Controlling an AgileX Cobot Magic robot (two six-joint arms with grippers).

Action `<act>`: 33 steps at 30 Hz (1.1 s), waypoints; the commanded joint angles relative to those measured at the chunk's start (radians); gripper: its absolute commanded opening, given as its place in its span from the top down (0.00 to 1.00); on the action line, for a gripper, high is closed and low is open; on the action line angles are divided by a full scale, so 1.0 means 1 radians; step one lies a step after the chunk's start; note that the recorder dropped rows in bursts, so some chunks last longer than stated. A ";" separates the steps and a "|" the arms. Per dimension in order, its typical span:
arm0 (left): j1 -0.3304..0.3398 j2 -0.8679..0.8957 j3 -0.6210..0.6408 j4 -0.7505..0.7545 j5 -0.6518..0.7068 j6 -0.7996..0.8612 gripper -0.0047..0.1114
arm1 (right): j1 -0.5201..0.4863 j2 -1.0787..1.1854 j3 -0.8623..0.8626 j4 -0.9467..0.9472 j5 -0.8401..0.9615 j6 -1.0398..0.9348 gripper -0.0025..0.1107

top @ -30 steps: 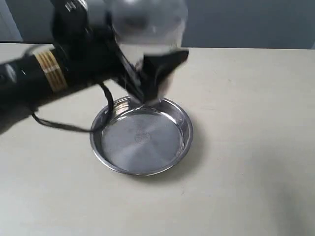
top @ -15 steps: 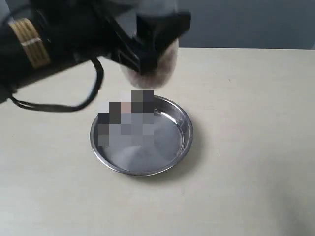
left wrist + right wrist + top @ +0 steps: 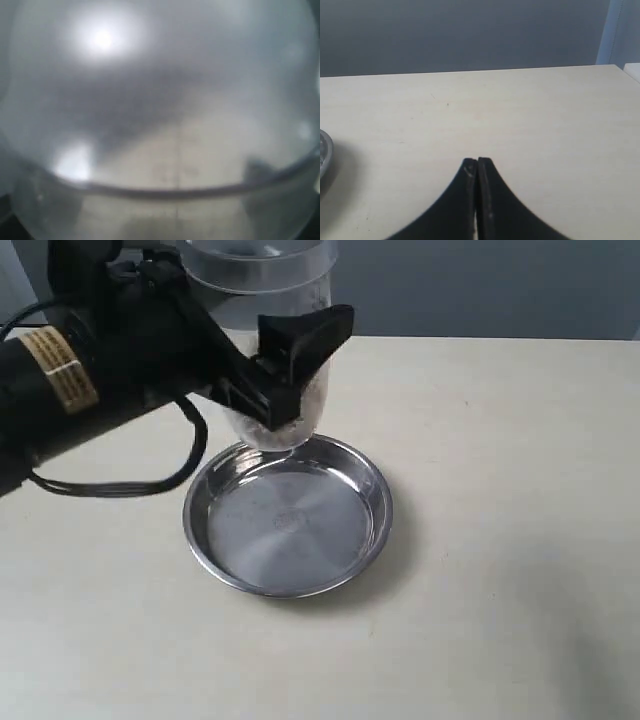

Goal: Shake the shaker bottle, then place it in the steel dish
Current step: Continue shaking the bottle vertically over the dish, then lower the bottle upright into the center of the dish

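Observation:
My left gripper [image 3: 290,370] is shut on the shaker bottle [image 3: 262,280], a clear plastic bottle that I hold upright in the air. Its narrow base, with pale brownish granules inside, hangs high above the steel dish [image 3: 205,530]. The dish is round, shiny and shallow, and it lies on the table with nothing in it. In the left wrist view the blurred shaker bottle [image 3: 160,100] fills the picture and hides the fingers. My right gripper [image 3: 477,162] is shut on nothing, low over bare table, with the steel dish [image 3: 324,150] just showing at one edge.
The pale beige table [image 3: 500,490] stretches to the right and front of the dish. A black cable [image 3: 120,488] hangs in a loop below the left arm. A grey wall [image 3: 480,285] stands behind the table.
The left arm has swung the bottle: blurred and low a second ago, raised higher half a second ago, now down again with its base still high over the dish.

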 commanded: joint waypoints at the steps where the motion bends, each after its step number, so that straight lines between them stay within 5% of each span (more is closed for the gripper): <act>1: 0.021 0.168 0.090 -0.070 -0.008 0.015 0.96 | 0.001 -0.004 0.002 0.000 -0.012 0.000 0.99; 4: 0.021 0.174 0.089 -0.068 -0.092 -0.030 0.96 | 0.001 -0.004 0.002 0.000 -0.012 0.000 0.99; 7: 0.021 0.053 0.059 0.098 -0.193 -0.141 0.96 | 0.001 -0.004 0.002 0.000 -0.012 0.000 0.99; 11: 0.023 -0.016 0.066 0.091 -0.140 -0.050 0.96 | 0.001 -0.004 0.002 0.000 -0.012 0.000 0.99; 15: 0.036 0.142 0.130 -0.133 -0.131 0.089 0.96 | 0.001 -0.004 0.002 0.000 -0.012 0.000 0.99; 21: 0.034 0.341 0.180 -0.068 -0.597 0.105 0.96 | 0.001 -0.004 0.002 0.000 -0.012 0.000 0.99; 33: 0.034 0.686 0.157 -0.122 -0.713 0.030 0.96 | 0.001 -0.004 0.002 0.000 -0.012 0.000 0.99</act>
